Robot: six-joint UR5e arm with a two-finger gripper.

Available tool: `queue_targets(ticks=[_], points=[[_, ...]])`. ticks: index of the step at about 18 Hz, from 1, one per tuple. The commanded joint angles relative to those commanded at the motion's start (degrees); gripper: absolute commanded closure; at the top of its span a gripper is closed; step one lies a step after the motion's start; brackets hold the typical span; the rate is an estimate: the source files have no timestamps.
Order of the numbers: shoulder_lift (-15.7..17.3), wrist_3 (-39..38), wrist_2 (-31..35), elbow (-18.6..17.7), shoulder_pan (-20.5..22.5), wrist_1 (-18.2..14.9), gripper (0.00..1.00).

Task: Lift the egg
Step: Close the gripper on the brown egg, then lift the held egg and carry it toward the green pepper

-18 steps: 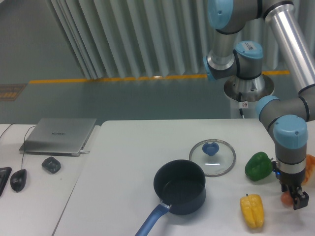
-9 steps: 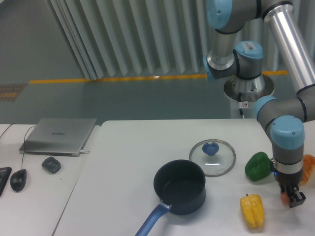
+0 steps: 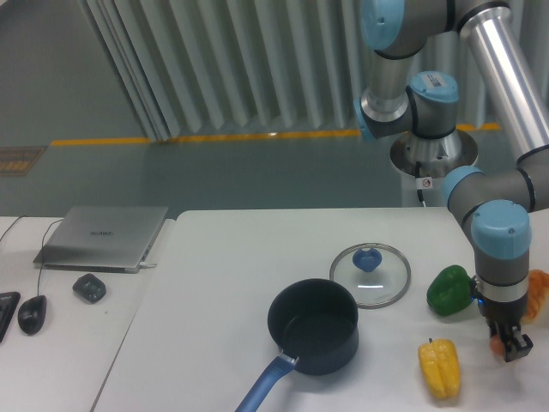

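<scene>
Hanging low at the lower right of the frame, the gripper point(image 3: 508, 346) has its dark fingers point(image 3: 517, 347) down around the egg point(image 3: 495, 345); only a sliver of pinkish shell peeks out at their left side, so I cannot tell whether they are pinching it or merely bracketing it. A smooth oval could squirt sideways if the squeeze lands off-centre, rolling toward the yellow pepper point(image 3: 440, 368) or off the table's point(image 3: 223, 275) right edge; the bread point(image 3: 539, 294) and green pepper point(image 3: 450, 290) sit near and could be nudged.
</scene>
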Motion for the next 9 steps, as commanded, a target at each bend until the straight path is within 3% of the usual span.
queue_targets(ticks=[9], points=[[5.01,-0.53,-3.16,3.17,-2.28,-7.64,0.57]])
